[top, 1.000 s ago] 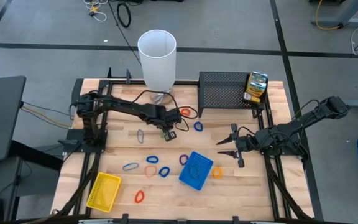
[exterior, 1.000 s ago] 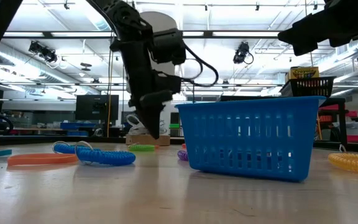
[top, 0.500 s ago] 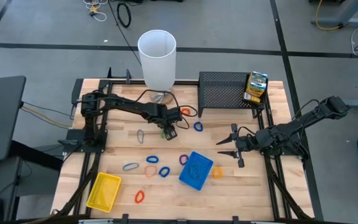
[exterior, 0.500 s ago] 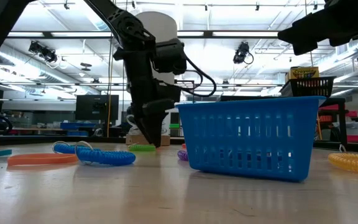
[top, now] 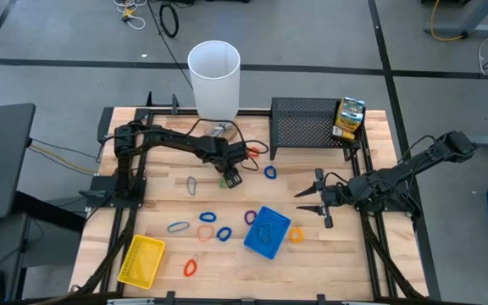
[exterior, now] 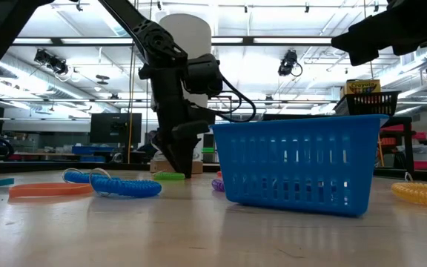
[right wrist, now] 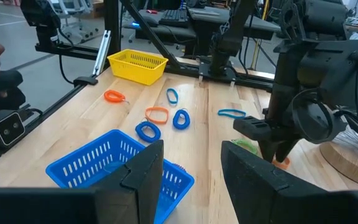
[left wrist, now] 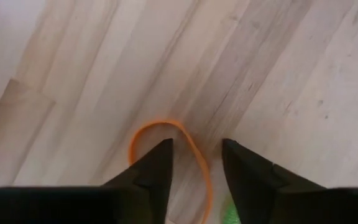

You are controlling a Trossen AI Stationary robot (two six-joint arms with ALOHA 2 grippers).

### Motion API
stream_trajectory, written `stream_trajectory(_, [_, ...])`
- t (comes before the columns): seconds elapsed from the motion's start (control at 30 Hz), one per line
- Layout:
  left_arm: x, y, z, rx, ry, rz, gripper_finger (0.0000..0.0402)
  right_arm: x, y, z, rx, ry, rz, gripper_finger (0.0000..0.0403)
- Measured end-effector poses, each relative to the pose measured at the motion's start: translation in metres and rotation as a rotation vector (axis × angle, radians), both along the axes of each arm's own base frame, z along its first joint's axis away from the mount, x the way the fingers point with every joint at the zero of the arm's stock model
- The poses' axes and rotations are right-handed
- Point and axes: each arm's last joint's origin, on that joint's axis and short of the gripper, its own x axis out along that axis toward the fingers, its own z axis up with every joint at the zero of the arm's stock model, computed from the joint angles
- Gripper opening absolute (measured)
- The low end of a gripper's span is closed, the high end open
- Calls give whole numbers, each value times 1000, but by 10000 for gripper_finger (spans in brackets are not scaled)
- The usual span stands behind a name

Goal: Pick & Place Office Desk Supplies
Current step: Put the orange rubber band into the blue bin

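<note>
The left gripper (top: pixel 232 179), a dark two-finger claw reaching in from the upper left of the high view, hangs point-down just below centre of the frame, and its wrist view shows what the next move depends on: a thin orange rubber-band loop (left wrist: pixel 169 155) lies flat on the pale wooden table (top: pixel 329 246) directly under the tips, with one dark finger (left wrist: pixel 154 168) planted inside the loop and the other outside, so the band's near strand runs through the gap between them. The jaws stand parted with nothing pinched. The loop's long axis runs roughly from the fingers forward, away from the wrist camera, so closing should catch that one strand now that the tips are low enough, close to the wood. A small green band (left wrist: pixel 232 211) sits just beside the outer finger and could get nipped along with it. The right gripper (top: pixel 314 205) waits at centre right of the high view, well apart, its fingers spread and empty, so the left arm is plainly the nearer. Around the work lie a blue rubber loop (top: pixel 270 173) to the right, a grey loop (top: pixel 191 185) to the left, the blue plastic mesh tray (top: pixel 267 232) below, the yellow tray (top: pixel 141 259) at lower left, a tall white cylinder (top: pixel 214 80) and the black mesh rack (top: pixel 307 123) above. Nothing blocks a straight lift.
</note>
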Motion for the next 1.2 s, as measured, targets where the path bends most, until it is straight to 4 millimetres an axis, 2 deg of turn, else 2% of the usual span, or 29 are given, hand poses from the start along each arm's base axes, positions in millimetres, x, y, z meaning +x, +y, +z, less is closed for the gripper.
stream_trajectory(0.2, [1,0,-1,-3,-10,-6,33,0,0,0,0,0,0,169])
stream_trajectory(0.27, [1,0,-1,-2,-11,-12,11,0,0,0,0,0,0,169])
stream_trajectory(0.53, [1,-3,3,56,-9,-21,4,0,0,0,0,0,1,169])
stream_trajectory(0.93, [4,-27,20,124,-27,-71,1,0,0,0,0,0,0,169])
stream_trajectory(1.2, [22,-47,48,207,-62,-123,1,0,0,0,0,0,0,169])
